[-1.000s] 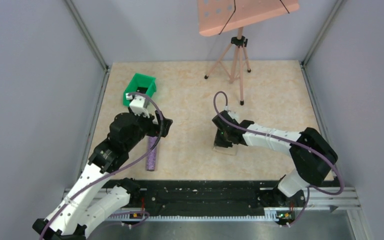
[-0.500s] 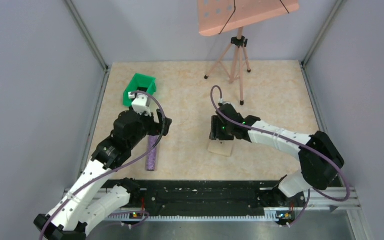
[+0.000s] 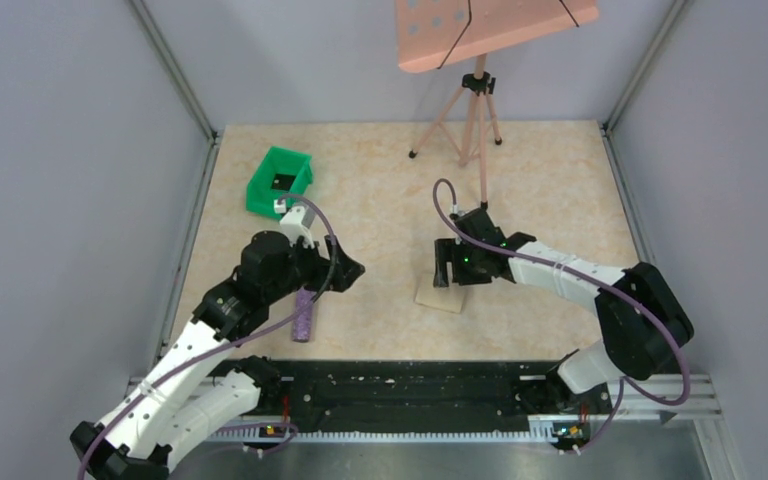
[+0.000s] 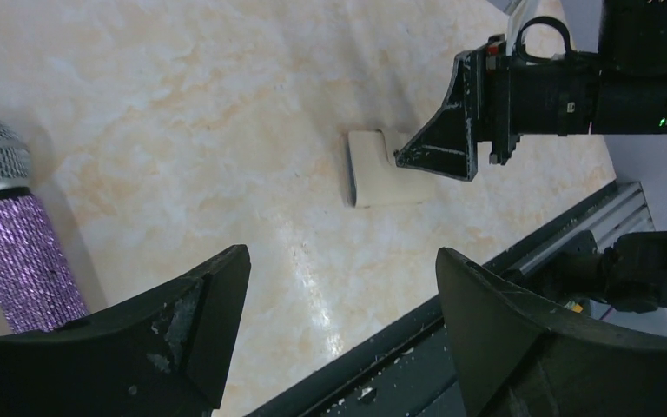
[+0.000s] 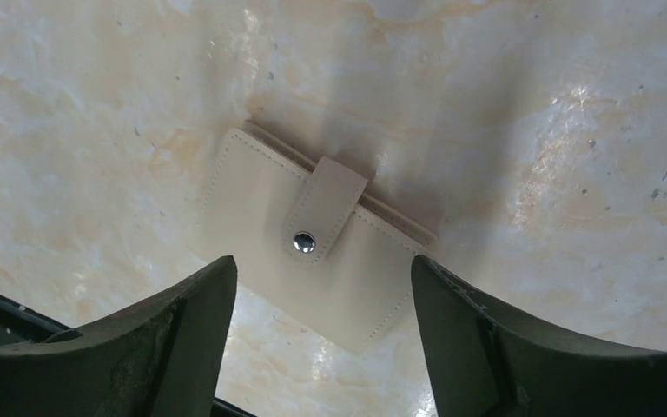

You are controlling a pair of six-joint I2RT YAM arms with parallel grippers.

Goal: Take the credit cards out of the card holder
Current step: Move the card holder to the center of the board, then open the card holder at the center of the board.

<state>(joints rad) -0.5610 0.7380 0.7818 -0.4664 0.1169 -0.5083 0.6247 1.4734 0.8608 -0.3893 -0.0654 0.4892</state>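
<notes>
The thin, flat, pale beige rectangular card holder (image 5: pixel 313 239) lies face-up on the marbled beige table top (image 3: pixel 380 190), shut, with its strap folded over 1 long edge and held by a silver snap (image 5: pixel 304 242); no cards show. The right gripper (image 5: pixel 320 278) hangs directly above the card holder, its 2 black jaws spread apart with nothing between them, so this claw is released and empty. In the right wrist view the card holder's long axis slants from upper left to lower right, set at an angle to the line along which the jaws would close; the strap crosses the short way. In the top view the card holder sits just on the near side of that claw, towards the arm bases. The left gripper (image 4: pixel 340 261) is well apart from the card holder on its left, jaws also wide and empty. The glittery purple microphone (image 3: pixel 304 315) lies further left of the card holder, and the green plastic bin (image 3: pixel 260 190) further left again and towards the back. The right arm is plainly the nearer; I judge the coming move turns on squaring the jaws to that slanted axis, then freeing the snap, since the holder must open before any card comes out.
</notes>
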